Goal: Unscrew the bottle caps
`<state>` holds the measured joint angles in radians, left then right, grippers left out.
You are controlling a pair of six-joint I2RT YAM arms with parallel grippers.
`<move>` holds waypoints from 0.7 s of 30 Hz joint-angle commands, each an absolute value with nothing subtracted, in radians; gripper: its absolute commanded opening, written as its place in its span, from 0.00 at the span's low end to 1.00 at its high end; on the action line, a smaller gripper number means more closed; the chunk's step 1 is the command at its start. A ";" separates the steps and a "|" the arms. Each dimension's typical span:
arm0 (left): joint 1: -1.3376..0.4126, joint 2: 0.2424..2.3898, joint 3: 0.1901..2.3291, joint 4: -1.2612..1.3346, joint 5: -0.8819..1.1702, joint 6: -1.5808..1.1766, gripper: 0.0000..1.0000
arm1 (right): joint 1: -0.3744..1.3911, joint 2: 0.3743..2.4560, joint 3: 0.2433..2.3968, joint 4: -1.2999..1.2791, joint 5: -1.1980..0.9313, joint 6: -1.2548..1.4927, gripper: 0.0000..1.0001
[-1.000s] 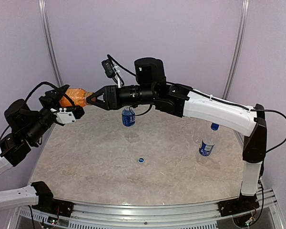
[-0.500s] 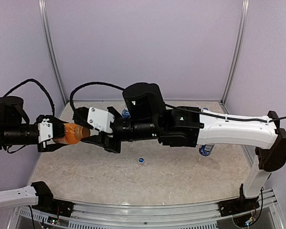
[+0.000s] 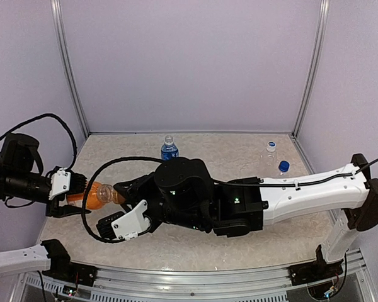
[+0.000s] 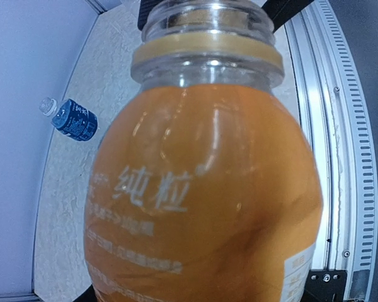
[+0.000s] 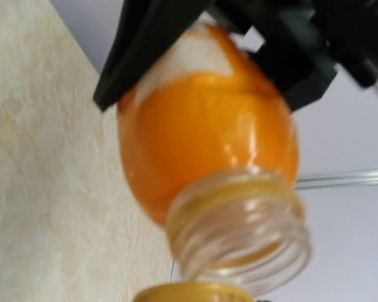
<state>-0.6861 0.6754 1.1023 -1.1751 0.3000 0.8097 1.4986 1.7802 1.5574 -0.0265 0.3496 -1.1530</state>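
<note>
My left gripper is shut on the short orange bottle, held sideways above the table's left edge. Its belly fills the left wrist view. The bottle's clear threaded neck is bare and points at my right gripper. That gripper is shut on the yellow cap, which sits just off the neck at the bottom of the right wrist view. The left gripper's black fingers clasp the bottle's far end.
A blue-labelled bottle stands at the back middle, also seen in the left wrist view. At the back right are a white-capped clear bottle and a blue-capped bottle top behind my right arm, which lies across the table.
Both arms have come down and nearer with the orange bottle. The yellow cap has come off the neck, which now shows bare.
</note>
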 commanded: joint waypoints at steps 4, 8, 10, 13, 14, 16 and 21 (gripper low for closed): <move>-0.677 0.649 1.066 -1.029 0.212 0.739 0.30 | 1.471 1.702 1.528 -0.003 0.373 -0.977 0.00; -0.600 0.632 1.018 -0.858 0.112 0.592 0.30 | 1.365 1.622 1.488 -0.024 0.373 -0.624 0.00; -0.546 0.625 1.010 -0.793 0.095 0.491 0.30 | 1.276 1.619 1.507 -0.129 0.361 -0.383 0.00; -0.477 0.616 1.007 -0.740 0.091 0.332 0.30 | 1.149 1.686 1.592 -0.373 0.393 -0.038 0.00; -0.469 0.608 1.003 -0.735 0.097 0.295 0.30 | 1.118 1.724 1.628 -0.469 0.416 0.064 0.00; -0.456 0.590 0.995 -0.743 0.131 0.251 0.31 | 1.067 1.811 1.693 -0.650 0.428 0.213 0.00; -0.436 0.561 0.979 -0.746 0.144 0.231 0.32 | 1.005 1.975 1.747 -0.859 0.371 0.344 0.00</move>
<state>-0.4511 0.5762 0.9974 -0.7853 0.1307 0.3138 1.0180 1.8530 1.7428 -0.5385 0.4118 0.0944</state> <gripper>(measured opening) 0.568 0.353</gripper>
